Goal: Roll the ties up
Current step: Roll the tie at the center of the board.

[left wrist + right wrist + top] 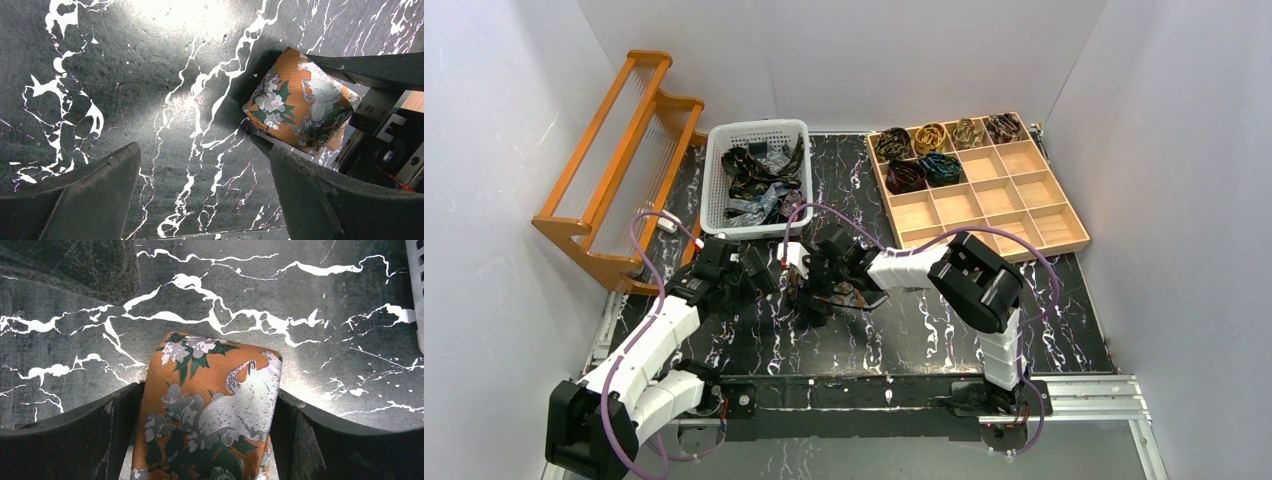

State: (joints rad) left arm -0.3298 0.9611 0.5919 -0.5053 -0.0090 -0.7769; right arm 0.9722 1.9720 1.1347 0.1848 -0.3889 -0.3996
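An orange tie (210,405) with grey flowers, green leaves and a white bird is folded into a thick roll. My right gripper (210,412) is open around it, one finger on each side, just above the black marbled tabletop. In the left wrist view the same tie roll (300,105) sits at the upper right, between the right gripper's dark fingers (370,65). My left gripper (205,195) is open and empty, with its right finger tip just short of the roll. In the top view both grippers meet mid-table, left (769,292) and right (809,290); the tie is hidden under them.
A white basket (759,128) holding loose dark ties (759,175) stands at the back centre. A wooden compartment tray (984,165) at the back right holds several rolled ties (929,137). A wooden rack (624,150) leans at the far left.
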